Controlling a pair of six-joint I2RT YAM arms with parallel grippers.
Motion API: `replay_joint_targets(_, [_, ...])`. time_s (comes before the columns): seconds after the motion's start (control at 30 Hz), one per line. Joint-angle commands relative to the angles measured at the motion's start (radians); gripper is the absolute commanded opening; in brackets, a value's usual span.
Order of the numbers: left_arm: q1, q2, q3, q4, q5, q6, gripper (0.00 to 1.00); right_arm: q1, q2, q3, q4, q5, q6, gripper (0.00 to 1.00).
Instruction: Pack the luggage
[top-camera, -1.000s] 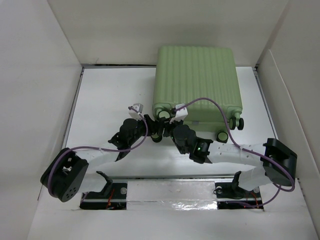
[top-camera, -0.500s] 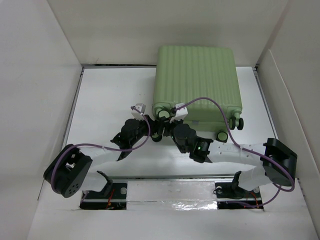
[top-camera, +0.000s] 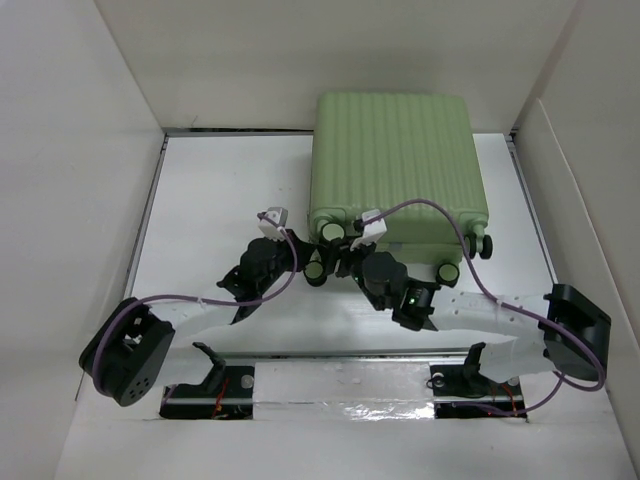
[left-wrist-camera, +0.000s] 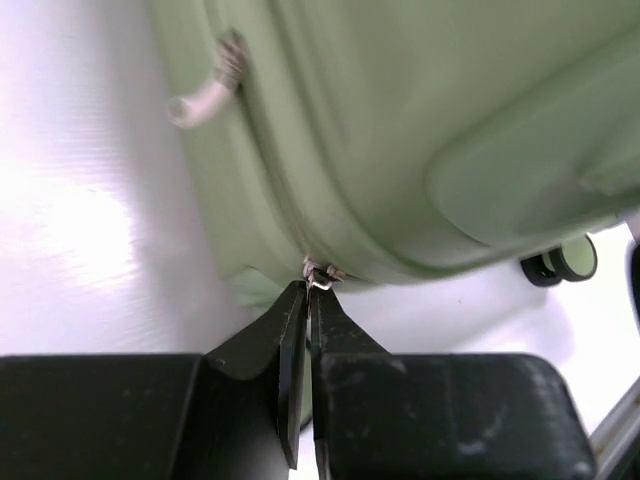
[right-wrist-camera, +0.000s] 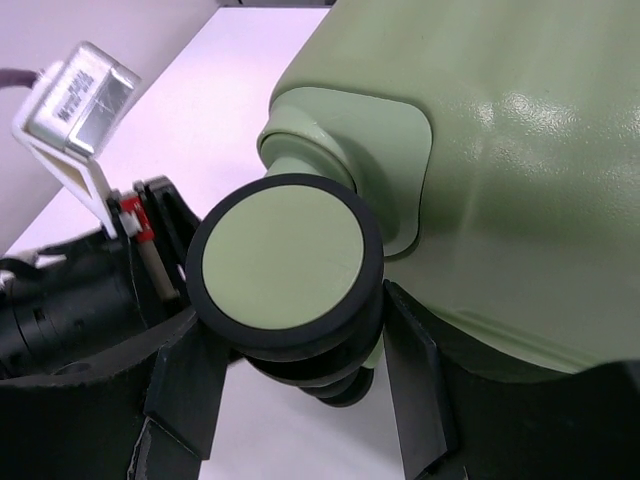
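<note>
I pinch the small metal zipper pull of the ribbed light green hard-shell luggage at my left claw's tips; right claw straddles a wheel, spread wide. Next, I judge, let go of the zipper pull.

Suitcase fills the far right of the table, closed, back edge against the rear wall. Open tabletop to its left, from the left wall across to the shell; a gripper could pass there. Narrower bare strip between shell and right wall.

Near edge of the case crowded: both arms converge at the near-left corner. Left gripper pressed up to the zipper seam, fingers closed on the small metal pull, no gap to the shell. Right gripper straddles a wheel, fingers either side of it. Left arm's camera housing just beside that wheel, blocking approach from the left. Cables loop back to the arms.
</note>
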Motion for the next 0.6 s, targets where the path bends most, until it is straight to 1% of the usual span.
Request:
replay_joint_targets(0.0, [0.096, -0.040, 0.008, -0.095, -0.220, 0.049, 0.00, 0.003, -0.118, -0.013, 0.080, 0.037, 0.019, 0.00])
replay_joint_targets(0.03, [0.117, -0.041, 0.010, -0.106, -0.224, 0.052, 0.00, 0.003, -0.128, -0.024, 0.070, 0.036, 0.019, 0.00])
replay_joint_targets(0.13, [0.133, -0.041, 0.015, -0.117, -0.252, 0.063, 0.00, 0.012, -0.182, -0.043, 0.031, 0.006, 0.013, 0.00])
replay_joint_targets(0.17, [0.159, -0.037, 0.024, -0.117, -0.258, 0.066, 0.00, 0.012, -0.197, -0.047, 0.020, 0.003, 0.013, 0.00])
replay_joint_targets(0.27, [0.193, -0.009, 0.051, -0.086, -0.241, 0.073, 0.00, 0.021, -0.253, -0.061, -0.013, -0.024, 0.007, 0.00])
replay_joint_targets(0.43, [0.223, 0.127, 0.154, -0.026, -0.229, 0.096, 0.00, 0.021, -0.287, -0.050, -0.082, -0.083, -0.015, 0.00])
replay_joint_targets(0.57, [0.262, 0.216, 0.223, 0.027, -0.178, 0.099, 0.00, 0.021, -0.277, -0.041, -0.107, -0.136, -0.022, 0.00])
